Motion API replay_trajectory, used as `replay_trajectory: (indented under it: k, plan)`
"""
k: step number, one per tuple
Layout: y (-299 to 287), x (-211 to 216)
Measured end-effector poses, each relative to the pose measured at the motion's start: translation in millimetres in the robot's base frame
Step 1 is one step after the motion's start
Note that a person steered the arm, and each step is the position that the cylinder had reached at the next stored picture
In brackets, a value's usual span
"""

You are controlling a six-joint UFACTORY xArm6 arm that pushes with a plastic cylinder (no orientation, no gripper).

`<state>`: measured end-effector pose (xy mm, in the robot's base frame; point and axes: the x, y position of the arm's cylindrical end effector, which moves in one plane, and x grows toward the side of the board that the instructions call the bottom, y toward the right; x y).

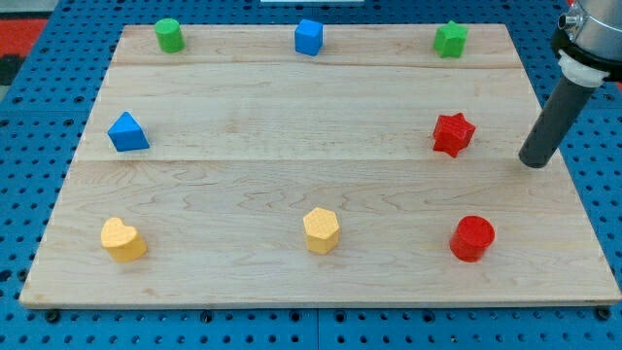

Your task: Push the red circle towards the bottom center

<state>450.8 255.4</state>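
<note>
The red circle stands on the wooden board near the view's bottom right. My tip is at the view's right, near the board's right edge, above and to the right of the red circle and to the right of the red star. It touches no block.
A green circle, a blue cube and a green star line the view's top. A blue triangle is at the left. A yellow heart and a yellow hexagon sit along the bottom.
</note>
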Motion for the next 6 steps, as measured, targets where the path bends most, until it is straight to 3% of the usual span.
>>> replay_trajectory:
  k: [5,6]
  plan:
    - [-1,-4]
    - [-27,19]
